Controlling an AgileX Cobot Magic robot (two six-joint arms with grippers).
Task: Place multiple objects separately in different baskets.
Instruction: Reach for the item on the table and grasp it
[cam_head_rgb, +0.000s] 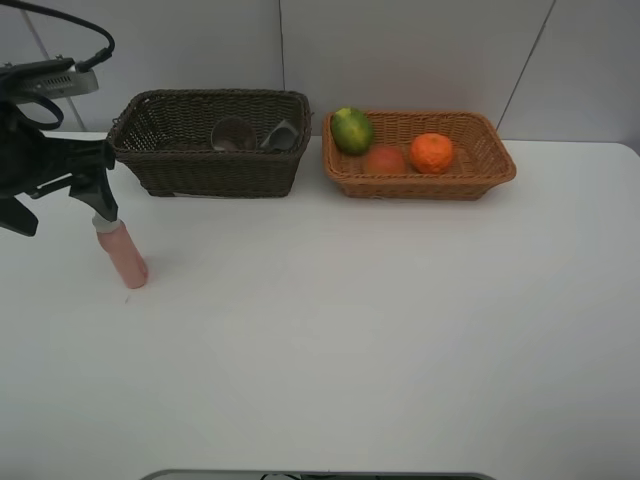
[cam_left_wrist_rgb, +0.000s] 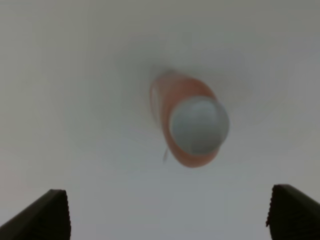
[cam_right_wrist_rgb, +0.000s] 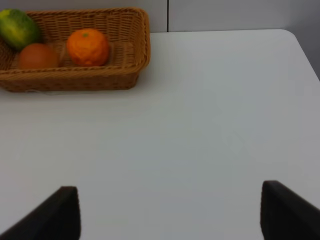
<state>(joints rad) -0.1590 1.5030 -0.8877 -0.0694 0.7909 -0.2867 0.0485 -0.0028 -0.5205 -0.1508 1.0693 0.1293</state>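
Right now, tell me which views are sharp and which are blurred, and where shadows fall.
Exterior high: evenly lit and sharp; the pink bottle casts only a faint shadow on the white table. Left wrist: soft throughout, the bottle's white cap and the open left pincer tips out of focus. Right wrist: the tan basket and orange mandarin are fairly sharp; the dark pincer tips are blurred.

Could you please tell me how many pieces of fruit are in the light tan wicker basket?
3: green oval fruit at its left end, red-orange round fruit mid-basket, orange mandarin right of it.
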